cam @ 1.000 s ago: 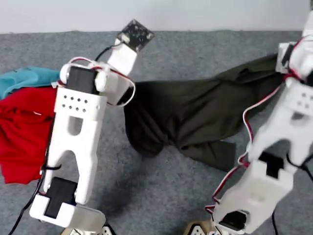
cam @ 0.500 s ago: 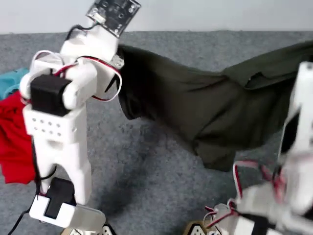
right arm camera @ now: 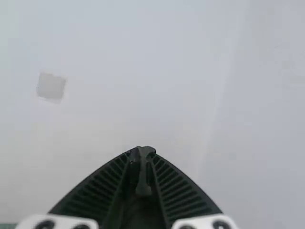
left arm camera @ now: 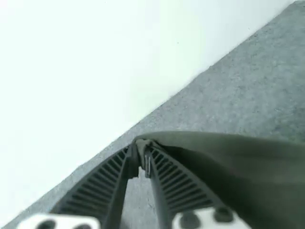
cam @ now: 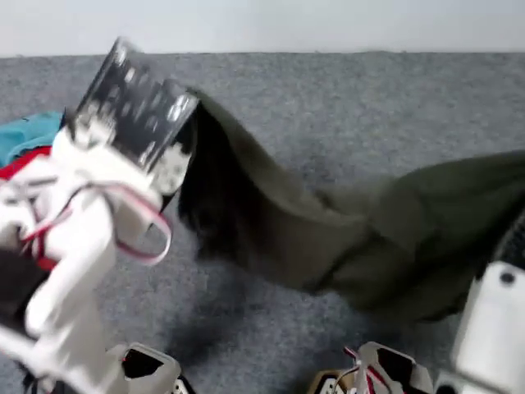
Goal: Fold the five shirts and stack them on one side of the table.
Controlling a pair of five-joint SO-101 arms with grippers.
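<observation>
High view first: the green shirt is up off the table, slung like a hammock from 10 o'clock, right beside my left arm, across the middle and out to the 3 o'clock edge. Its belly sags toward 5 o'clock, low over the grey surface. I can't tell whether it brushes the table there. My left arm stands tall at 9 o'clock, blurred, with its wrist board tipped up at 10 o'clock and the shirt's dark end hanging just beside it. My right arm fills the 4 o'clock corner, and the cloth runs out of frame just above it.

Over at 9 o'clock, at the table's edge, the teal shirt peeks out, with the red shirt just below it. Both are partly hidden behind my left arm and both are well apart from the green one's far end.

Left wrist view now: my left claw is pinched tight on a hem of the green shirt. The cloth bunches at the fingertips and spreads away in a smooth sheet, with grey table and the white wall beyond.

Right wrist view: my right claw is clamped closed too. A thin dark strip of the same fabric is nipped between the ribbed fingers, and pale wall lies behind.
</observation>
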